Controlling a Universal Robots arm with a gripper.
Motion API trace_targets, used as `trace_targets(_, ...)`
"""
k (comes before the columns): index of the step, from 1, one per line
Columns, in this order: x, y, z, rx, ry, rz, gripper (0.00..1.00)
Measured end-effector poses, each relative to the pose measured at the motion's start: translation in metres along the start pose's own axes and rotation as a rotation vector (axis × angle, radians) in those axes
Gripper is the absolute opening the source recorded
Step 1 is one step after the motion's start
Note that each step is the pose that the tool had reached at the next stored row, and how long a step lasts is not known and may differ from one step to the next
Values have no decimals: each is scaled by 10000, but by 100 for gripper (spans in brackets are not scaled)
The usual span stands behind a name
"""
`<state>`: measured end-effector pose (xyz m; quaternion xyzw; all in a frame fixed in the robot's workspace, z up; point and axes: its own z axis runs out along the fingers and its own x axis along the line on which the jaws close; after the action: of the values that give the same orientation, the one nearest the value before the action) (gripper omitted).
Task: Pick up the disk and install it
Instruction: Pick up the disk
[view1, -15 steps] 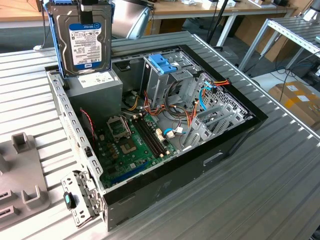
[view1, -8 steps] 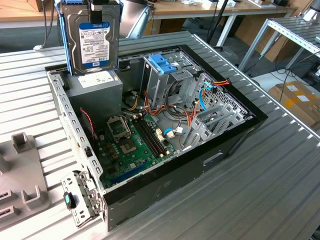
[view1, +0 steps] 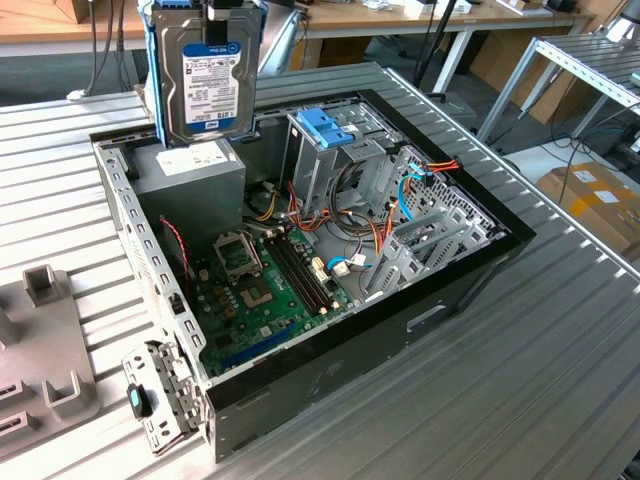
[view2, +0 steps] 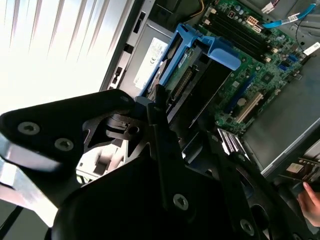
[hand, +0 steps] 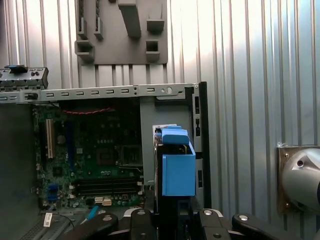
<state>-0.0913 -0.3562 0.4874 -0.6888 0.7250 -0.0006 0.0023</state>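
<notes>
**Disk picked up, not yet installed**

In the exterior view, the disk (view1: 205, 85) is hanging in the air, upright, with its white label facing the camera and its light-blue carrier rail around it. It is standing above the rear corner of the open computer case (view1: 470, 270), over the grey power supply (view1: 190, 172) and well apart from everything inside. The case is lying on its side on the ribbed metal table (view1: 520, 380). Inside the case, the tall metal drive cage (view1: 325, 160) with the blue latch (view1: 325, 128) on top is waiting without a drive near it, beside the motherboard (view1: 262, 290).

In the second wrist view, the gripper (view2: 180, 111) is clamping the disk between its black fingers (view2: 161, 125); the jaws are pressing on the two flat sides and the blue carrier is sticking out beyond them. Below the disk the motherboard and the power supply of the case are showing. A person's hand (view2: 311, 201) is resting just outside the case wall.

In the first wrist view, the blue end of the disk is pointing down toward the case, near its side wall and above the power supply.

As I am judging it, the picking part is done, because the disk is off any surface and firmly held. The installing part is left: the disk is not in the drive cage and is not touching it.
</notes>
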Motion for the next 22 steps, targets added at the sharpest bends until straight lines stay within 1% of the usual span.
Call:
trace_targets(4,-5,-102,1,0,0,1,35)
trace_targets(10,-11,-220,1,0,0,1,35)
trace_targets(11,-14,-268,1,0,0,0,35)
trace_targets(17,-22,-421,2,0,0,0,35)
trace_targets(22,-27,-535,2,0,0,0,35)
